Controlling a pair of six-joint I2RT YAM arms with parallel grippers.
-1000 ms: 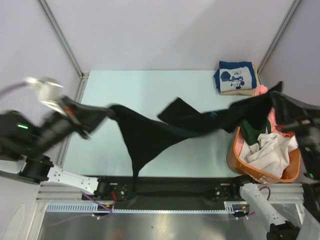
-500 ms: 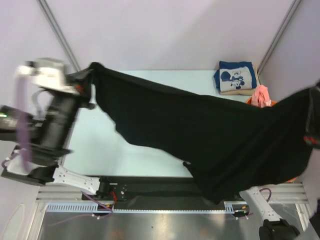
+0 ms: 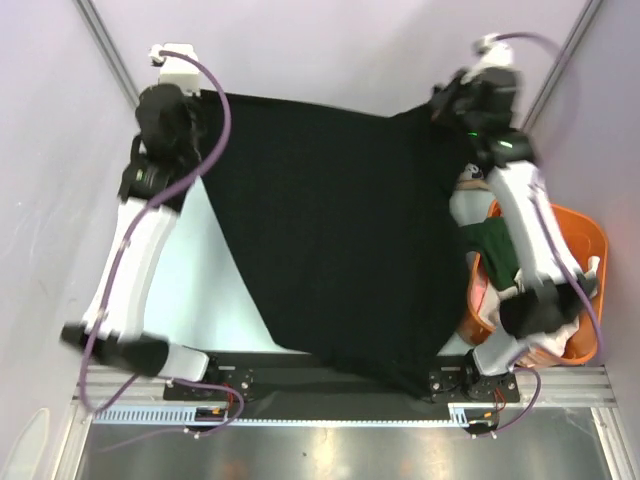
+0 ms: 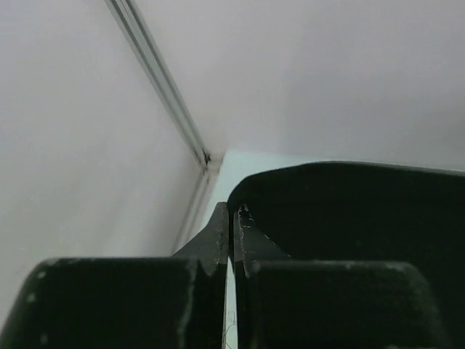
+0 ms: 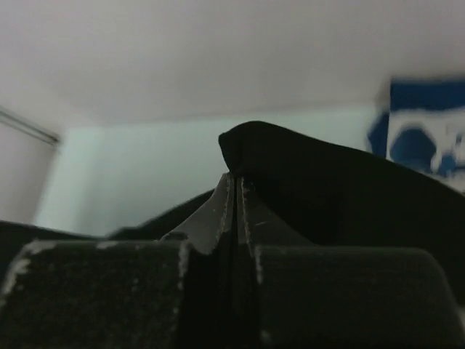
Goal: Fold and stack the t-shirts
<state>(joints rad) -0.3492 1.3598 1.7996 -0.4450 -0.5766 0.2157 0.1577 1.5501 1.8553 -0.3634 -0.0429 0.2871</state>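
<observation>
**Top view:** the black t-shirt [image 3: 340,230] is held spread over the tabletop [image 3: 215,275], its far corners pinched in the left end effector [image 3: 200,105] and the right end effector [image 3: 440,105]. **Left wrist view:** the jaws are seen pressed together on the hem. **Right wrist view:** the same clamped grip is shown; both corners should be lowered level and together so that the cloth is laid flat.
</observation>
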